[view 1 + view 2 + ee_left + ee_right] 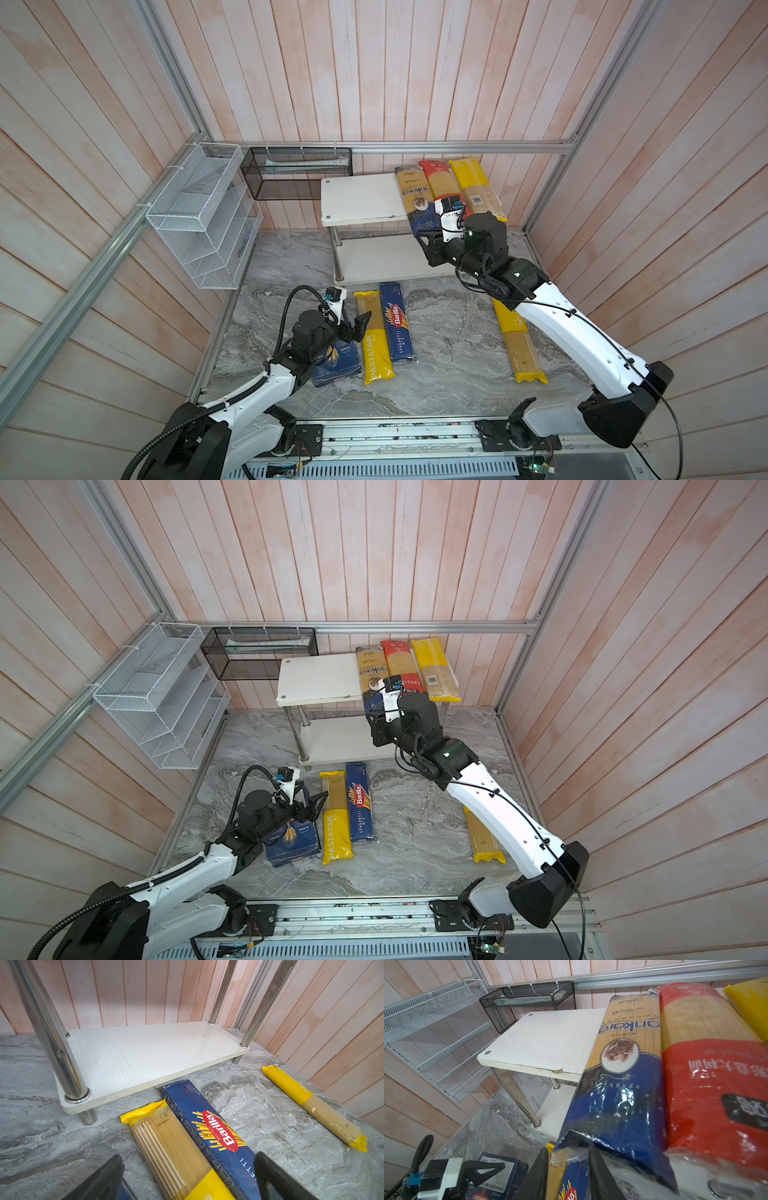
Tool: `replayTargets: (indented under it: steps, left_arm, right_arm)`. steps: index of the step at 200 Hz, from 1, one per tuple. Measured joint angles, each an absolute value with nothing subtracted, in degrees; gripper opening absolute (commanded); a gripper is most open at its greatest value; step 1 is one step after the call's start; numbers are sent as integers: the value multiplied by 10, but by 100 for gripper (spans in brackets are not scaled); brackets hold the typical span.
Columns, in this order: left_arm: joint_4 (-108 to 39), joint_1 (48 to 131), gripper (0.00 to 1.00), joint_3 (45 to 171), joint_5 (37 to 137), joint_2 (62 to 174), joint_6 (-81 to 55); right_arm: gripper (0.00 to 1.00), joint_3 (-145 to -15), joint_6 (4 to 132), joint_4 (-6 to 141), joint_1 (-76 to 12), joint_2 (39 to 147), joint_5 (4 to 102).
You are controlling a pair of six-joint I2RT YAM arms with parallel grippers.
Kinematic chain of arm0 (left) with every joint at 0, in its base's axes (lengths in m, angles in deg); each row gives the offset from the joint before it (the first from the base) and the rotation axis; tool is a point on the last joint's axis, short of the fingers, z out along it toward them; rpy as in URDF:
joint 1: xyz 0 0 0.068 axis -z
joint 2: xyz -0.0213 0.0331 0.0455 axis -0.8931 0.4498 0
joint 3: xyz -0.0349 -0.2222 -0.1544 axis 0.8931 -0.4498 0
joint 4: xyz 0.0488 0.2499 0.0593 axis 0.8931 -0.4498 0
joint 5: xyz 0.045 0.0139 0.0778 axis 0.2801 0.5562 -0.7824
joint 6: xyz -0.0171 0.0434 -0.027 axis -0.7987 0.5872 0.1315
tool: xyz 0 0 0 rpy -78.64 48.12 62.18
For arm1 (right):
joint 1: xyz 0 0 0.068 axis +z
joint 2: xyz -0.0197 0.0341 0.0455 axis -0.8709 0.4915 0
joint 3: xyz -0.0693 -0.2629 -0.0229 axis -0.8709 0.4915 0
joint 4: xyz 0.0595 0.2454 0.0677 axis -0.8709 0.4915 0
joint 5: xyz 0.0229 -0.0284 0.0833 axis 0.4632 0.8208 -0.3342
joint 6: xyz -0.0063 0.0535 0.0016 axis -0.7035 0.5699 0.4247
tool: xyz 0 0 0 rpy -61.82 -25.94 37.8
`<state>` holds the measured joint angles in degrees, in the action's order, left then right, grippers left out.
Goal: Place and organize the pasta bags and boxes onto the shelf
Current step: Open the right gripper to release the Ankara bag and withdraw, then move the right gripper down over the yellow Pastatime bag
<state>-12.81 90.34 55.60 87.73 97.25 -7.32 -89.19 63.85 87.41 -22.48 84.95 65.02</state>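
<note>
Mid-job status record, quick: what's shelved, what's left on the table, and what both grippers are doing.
top board: gold-and-blue bag, red bag, yellow bag, side by side at its right end
lower board: bare
table: wide Barilla box, PASTATIME bag, Spaghetti box, second yellow bag partly under the right arm
right gripper: closed on the gold-and-blue bag's overhanging near end
left gripper: open, over the PASTATIME bag, holding nothing

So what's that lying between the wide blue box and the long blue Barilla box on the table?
A yellow PASTATIME bag lies between the wide blue box and the long Barilla box; both top views show it.
</note>
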Motion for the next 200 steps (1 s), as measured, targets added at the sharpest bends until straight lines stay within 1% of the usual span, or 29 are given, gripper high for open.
replayTargets:
  steps: [47,76,112,145,175,188,200]
  left_arm:
    - [-128,903,100,556,877,973,-73]
    - [-128,903,99,556,877,973,-73]
    - [-128,903,99,556,877,972,-73]
    - [-128,903,100,556,877,964,-73]
    - [-128,903,100,556,877,960,-73]
    - [-128,903,100,556,877,959,-73]
    - [-128,903,99,556,877,959,-73]
  right_arm:
    - [33,-895,639,862,-232,864,631]
    - [35,-886,640,866,-229,838,632]
    - [36,-820,647,870,-216,741,646]
    - [37,-704,676,879,-204,627,674]
    - [38,-601,714,904,-198,545,718]
    - [40,-567,734,921,-197,518,743]
    - [45,-547,753,941,-197,505,771]
